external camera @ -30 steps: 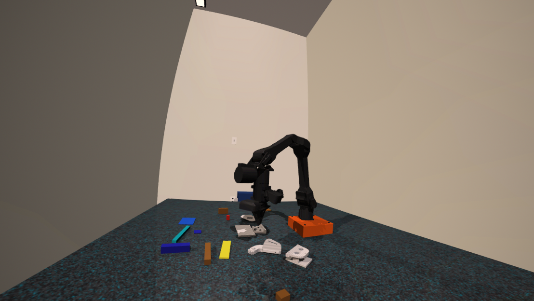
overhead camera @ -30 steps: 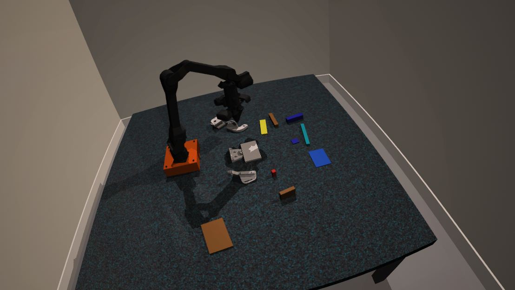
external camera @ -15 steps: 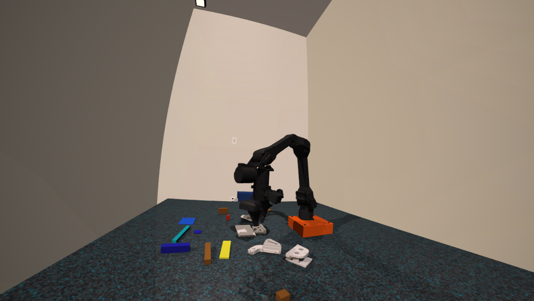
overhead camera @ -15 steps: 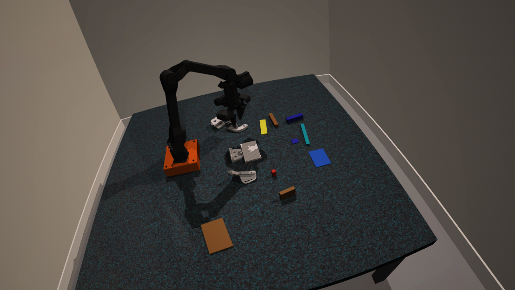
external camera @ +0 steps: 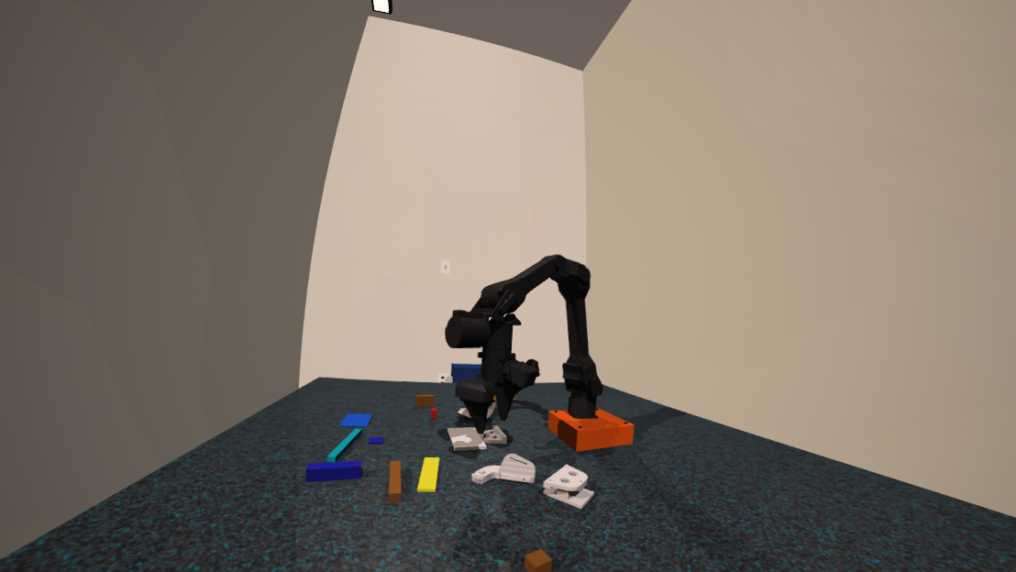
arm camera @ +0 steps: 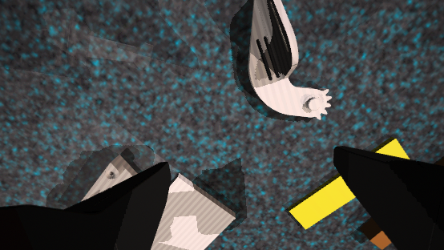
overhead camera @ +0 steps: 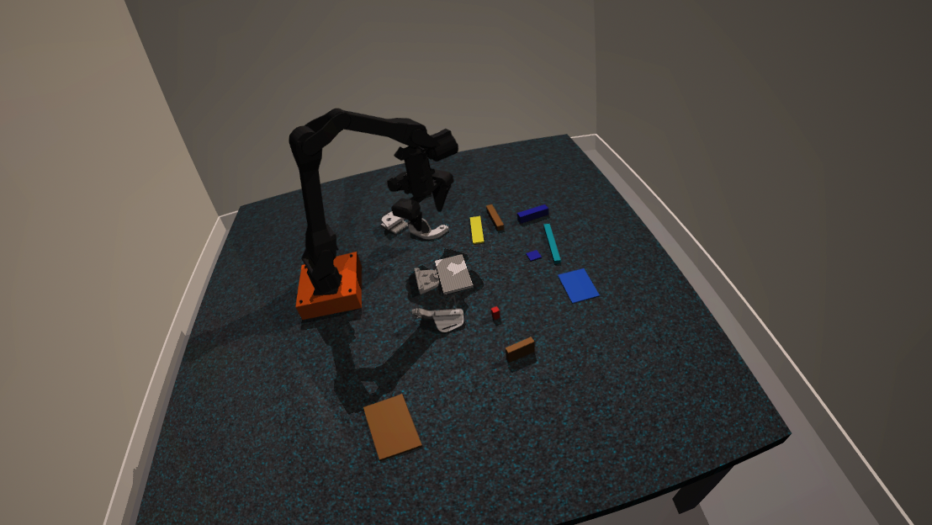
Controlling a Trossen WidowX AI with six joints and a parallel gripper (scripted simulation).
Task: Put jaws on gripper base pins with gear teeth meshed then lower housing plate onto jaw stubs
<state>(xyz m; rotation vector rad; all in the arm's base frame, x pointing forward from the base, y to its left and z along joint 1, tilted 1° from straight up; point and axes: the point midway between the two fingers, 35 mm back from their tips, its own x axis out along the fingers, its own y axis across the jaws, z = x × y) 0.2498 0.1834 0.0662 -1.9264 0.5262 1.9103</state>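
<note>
OPEN GRIPPER OVER THE PARTS, NO JAW FITTED YET

And the gripper (overhead camera: 430, 216) (external camera: 492, 423) (arm camera: 251, 162) hangs above the table (overhead camera: 586, 404) (external camera: 213, 511) (arm camera: 120, 100), fingers spread wide, nothing between 'em! Near jaw (overhead camera: 430, 229) (external camera: 517, 468) (arm camera: 276, 96) lies on the cloth-look top, toothed end toward the yellow bar (overhead camera: 476, 229) (external camera: 428, 474) (arm camera: 324, 200). Far jaw (overhead camera: 448, 318) (external camera: 468, 412) is on the other side of the ribbed plate (overhead camera: 454, 273) (external camera: 465, 438) (arm camera: 208, 212), which sits right by the grey bracket (overhead camera: 426, 279) (external camera: 495, 434). White bracket (overhead camera: 394, 226) (external camera: 566, 477) is nearer the near jaw. Which one's the gripper base? Can't tell for sure, folks.

Handling, my guess: jaws light, stiff, prob. hard plastic, a bit slick on those curves. Take one across the broad body, pref. nr the middle, teeth kept free; pinch the curved neck and it could twist. Teeth and stub look like the fragile bits. Plate's flat and rigid, so grip opp. edges, keep it level.

Surface: dark, teal-flecked, matte to my eye, prob. some drag. Light's dim, arm shadow right across the top. Plain beige & grey walls (overhead camera: 815, 130) (external camera: 711, 213), orange base (overhead camera: 355, 261) (external camera: 604, 436) under the arm.
</note>
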